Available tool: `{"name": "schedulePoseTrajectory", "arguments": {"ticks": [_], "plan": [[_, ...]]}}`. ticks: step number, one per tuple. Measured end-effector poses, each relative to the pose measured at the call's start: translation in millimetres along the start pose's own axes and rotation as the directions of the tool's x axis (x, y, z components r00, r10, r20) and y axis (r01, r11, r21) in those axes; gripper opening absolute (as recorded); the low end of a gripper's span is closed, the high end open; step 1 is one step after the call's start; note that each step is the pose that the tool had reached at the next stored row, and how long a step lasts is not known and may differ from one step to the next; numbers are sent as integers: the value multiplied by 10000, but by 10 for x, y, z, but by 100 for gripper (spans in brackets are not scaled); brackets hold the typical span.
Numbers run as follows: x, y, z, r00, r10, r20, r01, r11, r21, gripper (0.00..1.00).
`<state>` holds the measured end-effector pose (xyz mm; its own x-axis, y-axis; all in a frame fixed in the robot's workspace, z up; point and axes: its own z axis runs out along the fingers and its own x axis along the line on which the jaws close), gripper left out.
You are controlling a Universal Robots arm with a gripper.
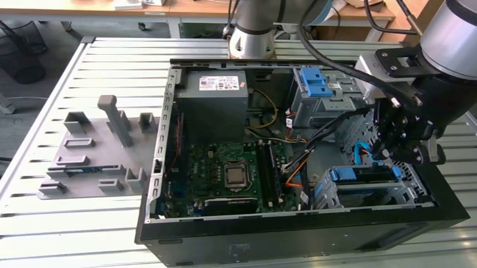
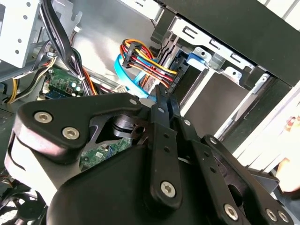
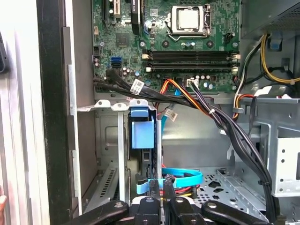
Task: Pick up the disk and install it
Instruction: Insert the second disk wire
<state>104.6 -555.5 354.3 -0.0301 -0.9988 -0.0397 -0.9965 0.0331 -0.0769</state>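
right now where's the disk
The disk sits in the lower drive bay of the open computer case, toward the exterior view's right, just under the gripper and beside the motherboard.

A slatted silver metal worktable [image 1: 89, 223] is filling the exterior view, lying under bright even light. Light wooden desks [image 1: 186, 8] are standing along the far edge, over grey floor [image 1: 44, 50]. A black wire-mesh waste bin [image 1: 21, 56] is sitting at the exterior view's left.
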Motion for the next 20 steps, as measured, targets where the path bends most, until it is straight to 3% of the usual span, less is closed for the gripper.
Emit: {"name": "schedulePoseTrajectory", "arguments": {"ticks": [6,16,20], "plan": [[-5,-10,-132,10000,0,-2,0,10000,0,18],[36,2,-138,9996,-22,-267,22,10000,7,18],[82,25,-114,9996,-42,-266,42,10000,-3,18]]}}
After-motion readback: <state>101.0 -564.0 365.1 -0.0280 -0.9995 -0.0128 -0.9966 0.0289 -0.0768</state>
